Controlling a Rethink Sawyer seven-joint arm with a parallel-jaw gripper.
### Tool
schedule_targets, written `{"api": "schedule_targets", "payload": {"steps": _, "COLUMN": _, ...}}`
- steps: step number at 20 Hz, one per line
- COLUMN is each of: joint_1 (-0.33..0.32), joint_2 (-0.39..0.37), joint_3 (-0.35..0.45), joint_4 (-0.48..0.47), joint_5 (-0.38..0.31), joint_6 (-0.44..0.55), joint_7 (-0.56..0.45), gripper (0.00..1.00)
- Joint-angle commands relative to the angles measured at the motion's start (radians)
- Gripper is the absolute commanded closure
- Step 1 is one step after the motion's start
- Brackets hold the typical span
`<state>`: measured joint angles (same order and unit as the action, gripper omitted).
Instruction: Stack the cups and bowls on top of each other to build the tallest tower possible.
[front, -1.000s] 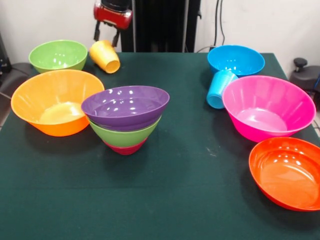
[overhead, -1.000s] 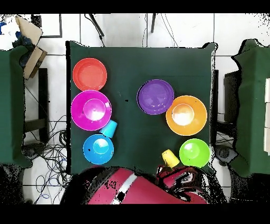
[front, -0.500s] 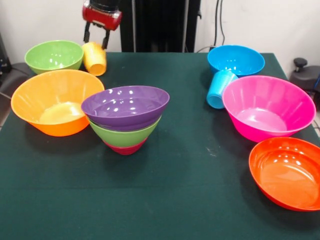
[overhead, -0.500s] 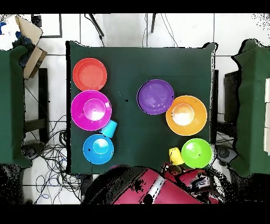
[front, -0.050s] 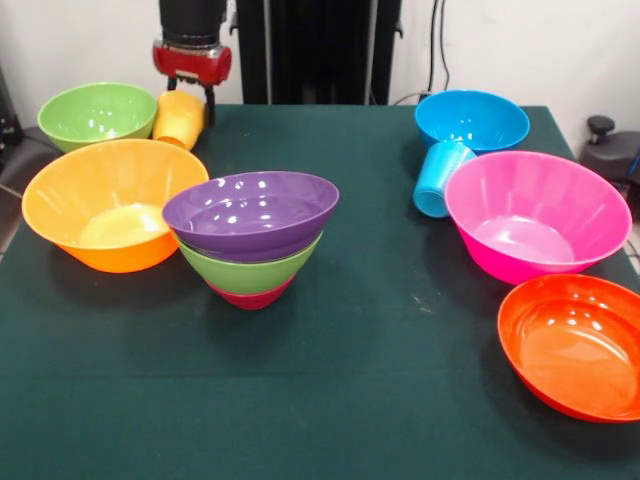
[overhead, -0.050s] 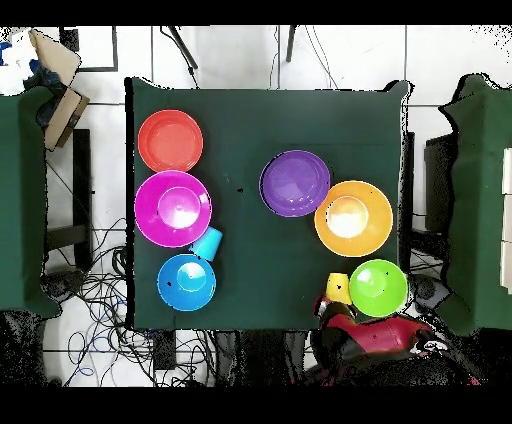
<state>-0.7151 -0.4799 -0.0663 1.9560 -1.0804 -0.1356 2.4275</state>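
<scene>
My gripper (front, -0.050s: 185, 98) hangs at the far left of the table, open at the upper part of the yellow-orange cup (front, -0.050s: 180, 120), which rests against the rim of a green bowl (front, -0.050s: 97, 112). In the overhead view the gripper (overhead, -0.050s: 341, 306) sits just below that cup (overhead, -0.050s: 338, 287) and green bowl (overhead, -0.050s: 378, 288). The tower (front, -0.050s: 250, 240) stands mid-table: a purple bowl (front, -0.050s: 250, 210) nested in a green bowl (front, -0.050s: 250, 268) over a small crimson bowl (front, -0.050s: 250, 297). The light blue cup (front, -0.050s: 440, 178) lies on its side between the blue bowl (front, -0.050s: 472, 120) and the large pink bowl (front, -0.050s: 537, 215).
The large orange bowl (front, -0.050s: 113, 203) sits close to the left of the tower, in front of the cup. A red-orange bowl (front, -0.050s: 575, 345) lies at the near right edge. A black knob (front, -0.050s: 600, 128) stands off the table's right side.
The gripper has moved left and lower with the yellow-orange cup. The cup is still tilted. The green bowl beside it slid left.
</scene>
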Motion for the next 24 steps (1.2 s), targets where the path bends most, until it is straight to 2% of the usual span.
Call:
{"api": "schedule_targets", "payload": {"steps": 1, "joint_1": -0.025, "joint_2": -0.007, "joint_3": 0.273, "joint_4": 0.022, "joint_5": -0.051, "joint_6": 0.117, "joint_7": -0.067, "gripper": 0.00}}
{"api": "schedule_targets", "payload": {"steps": 6, "joint_1": 0.015, "joint_2": -0.038, "joint_3": 0.215, "joint_4": 0.028, "joint_5": -0.032, "joint_6": 0.105, "joint_7": -0.053, "gripper": 0.00}}
{"api": "schedule_targets", "payload": {"steps": 9, "joint_1": 0.019, "joint_2": -0.067, "joint_3": 0.207, "joint_4": 0.041, "joint_5": -0.022, "joint_6": 0.123, "joint_7": -0.055, "gripper": 0.00}}
{"api": "schedule_targets", "payload": {"steps": 11, "joint_1": 0.049, "joint_2": -0.074, "joint_3": 0.172, "joint_4": 0.038, "joint_5": -0.020, "joint_6": 0.094, "joint_7": -0.035, "gripper": 0.00}}
{"api": "schedule_targets", "payload": {"steps": 14, "joint_1": 0.181, "joint_2": -0.061, "joint_3": 0.011, "joint_4": -0.010, "joint_5": 0.010, "joint_6": -0.019, "joint_7": 0.008, "gripper": 0.00}}
{"api": "schedule_targets", "payload": {"steps": 15, "joint_1": 0.201, "joint_2": -0.058, "joint_3": -0.011, "joint_4": -0.020, "joint_5": 0.011, "joint_6": -0.033, "joint_7": 0.010, "gripper": 1.00}}
{"api": "schedule_targets", "payload": {"steps": 17, "joint_1": 0.266, "joint_2": -0.040, "joint_3": -0.088, "joint_4": -0.042, "joint_5": 0.044, "joint_6": -0.055, "joint_7": 0.023, "gripper": 1.00}}
{"api": "schedule_targets", "payload": {"steps": 19, "joint_1": 0.376, "joint_2": -0.001, "joint_3": -0.218, "joint_4": -0.065, "joint_5": 0.124, "joint_6": -0.078, "joint_7": 0.080, "gripper": 1.00}}
{"api": "schedule_targets", "payload": {"steps": 20, "joint_1": 0.422, "joint_2": 0.014, "joint_3": -0.266, "joint_4": -0.074, "joint_5": 0.156, "joint_6": -0.059, "joint_7": 0.115, "gripper": 1.00}}
{"api": "schedule_targets", "payload": {"steps": 22, "joint_1": 0.486, "joint_2": 0.015, "joint_3": -0.324, "joint_4": -0.073, "joint_5": 0.207, "joint_6": -0.020, "joint_7": 0.150, "gripper": 1.00}}
{"api": "schedule_targets", "payload": {"steps": 24, "joint_1": 0.567, "joint_2": 0.044, "joint_3": -0.404, "joint_4": -0.068, "joint_5": 0.289, "joint_6": -0.036, "joint_7": 0.177, "gripper": 1.00}}
